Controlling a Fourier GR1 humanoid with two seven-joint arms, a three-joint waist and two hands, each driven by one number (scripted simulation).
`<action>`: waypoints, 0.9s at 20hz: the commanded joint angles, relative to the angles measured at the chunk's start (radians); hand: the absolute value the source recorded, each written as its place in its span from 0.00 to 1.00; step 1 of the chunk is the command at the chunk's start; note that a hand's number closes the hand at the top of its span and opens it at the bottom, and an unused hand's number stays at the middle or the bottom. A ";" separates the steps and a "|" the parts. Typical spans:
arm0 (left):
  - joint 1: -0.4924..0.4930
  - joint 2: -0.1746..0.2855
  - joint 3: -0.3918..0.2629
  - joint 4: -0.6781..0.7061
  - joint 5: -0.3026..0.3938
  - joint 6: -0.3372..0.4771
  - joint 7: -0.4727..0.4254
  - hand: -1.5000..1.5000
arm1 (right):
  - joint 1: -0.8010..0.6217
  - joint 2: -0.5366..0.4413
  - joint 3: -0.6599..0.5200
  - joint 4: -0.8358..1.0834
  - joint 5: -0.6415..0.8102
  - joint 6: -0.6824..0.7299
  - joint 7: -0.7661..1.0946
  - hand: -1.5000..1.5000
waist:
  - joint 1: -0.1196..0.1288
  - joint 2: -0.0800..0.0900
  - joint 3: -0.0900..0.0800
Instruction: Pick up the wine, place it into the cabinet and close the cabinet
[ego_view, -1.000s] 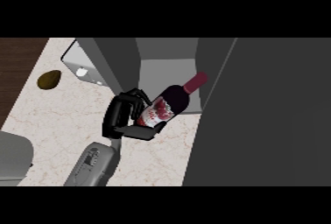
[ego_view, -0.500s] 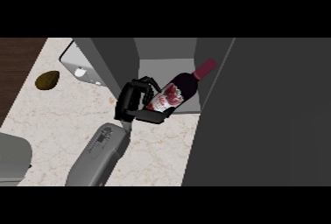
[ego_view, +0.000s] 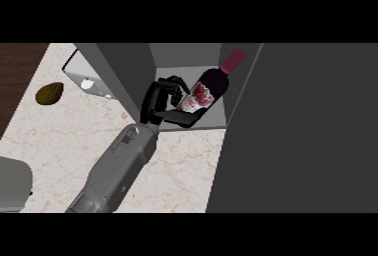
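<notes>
The wine bottle (ego_view: 207, 89) is dark, with a red and white label and a red cap, and it leans to the upper right. It is inside the open grey cabinet (ego_view: 190, 124), over the cabinet's floor. My right hand (ego_view: 161, 100) is shut on the bottle's lower body from the left, with the thumb curled under it. Its grey forearm (ego_view: 118, 167) runs up from the lower edge. The bottle's base is hidden by the hand. No left hand shows.
The cabinet's dark open door (ego_view: 303, 130) fills the right side. Its left wall (ego_view: 122, 75) stands next to the hand. A brown oval object (ego_view: 49, 93) and a white item (ego_view: 85, 75) lie on the marble counter (ego_view: 66, 135) at left. A grey shape (ego_view: 13, 185) sits at the lower left edge.
My right hand has carried the bottle up and to the right, from the counter in front of the cabinet into its opening. The forearm has stretched further forward.
</notes>
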 joint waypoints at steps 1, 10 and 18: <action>-0.094 -0.001 -0.008 0.113 0.060 0.016 -0.013 1.00 | 0.047 -0.021 0.026 -0.186 -0.006 0.010 0.065 0.00 | -0.008 0.001 -0.001; -0.239 -0.001 -0.002 0.332 0.036 0.093 0.023 1.00 | 0.065 -0.024 0.014 -0.194 -0.057 0.026 0.034 0.00 | -0.028 0.007 0.000; -0.304 -0.001 0.035 0.446 0.119 0.117 -0.020 1.00 | 0.038 0.029 0.044 -0.103 -0.069 0.036 -0.014 0.00 | -0.049 0.020 0.000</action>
